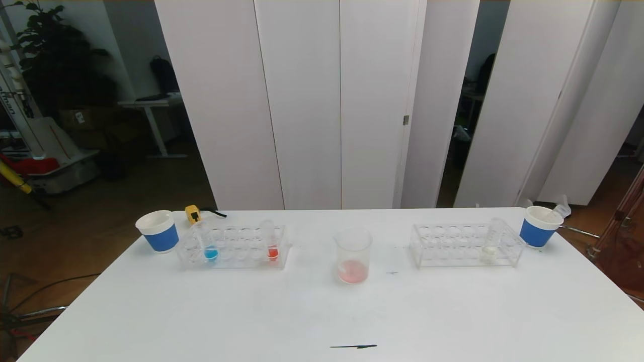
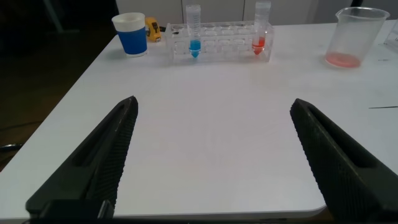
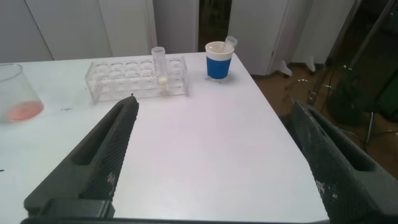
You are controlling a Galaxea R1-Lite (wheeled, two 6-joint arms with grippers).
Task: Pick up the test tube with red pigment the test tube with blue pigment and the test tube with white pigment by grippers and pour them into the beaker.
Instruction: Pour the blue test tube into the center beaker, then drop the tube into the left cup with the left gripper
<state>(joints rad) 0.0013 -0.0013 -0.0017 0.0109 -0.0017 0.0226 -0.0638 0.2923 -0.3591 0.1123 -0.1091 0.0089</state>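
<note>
Both tools, the left tool (image 2: pixel 211 162) and the right tool (image 3: pixel 214 165), hang spread wide and empty over bare table (image 1: pixel 322 311) near its front edge. Ahead of the left tool stands one rack (image 2: pixel 217 50) holding the test tube with blue pigment (image 2: pixel 194 31) and one red tube (image 2: pixel 261 28); one beaker (image 1: pixel 352 255) stands between the tools' reaches. Ahead of the right tool, a second rack (image 3: pixel 124 78) holds the test tube with white pigment (image 3: pixel 160 67). Two blue cups (image 1: pixel 158 231) flank the racks.

White table (image 1: pixel 322 311) holding lab items in a row.
From the robot's left to right: a blue paper cup (image 1: pixel 158 231), a yellow tape measure (image 1: pixel 193 213) behind it, a clear tube rack (image 1: pixel 232 247), the beaker (image 1: pixel 353 255) with pink liquid at centre, a second clear rack (image 1: pixel 465 245), another blue cup (image 1: pixel 539 227). A dark mark (image 1: pixel 353 346) sits near the front edge.
</note>
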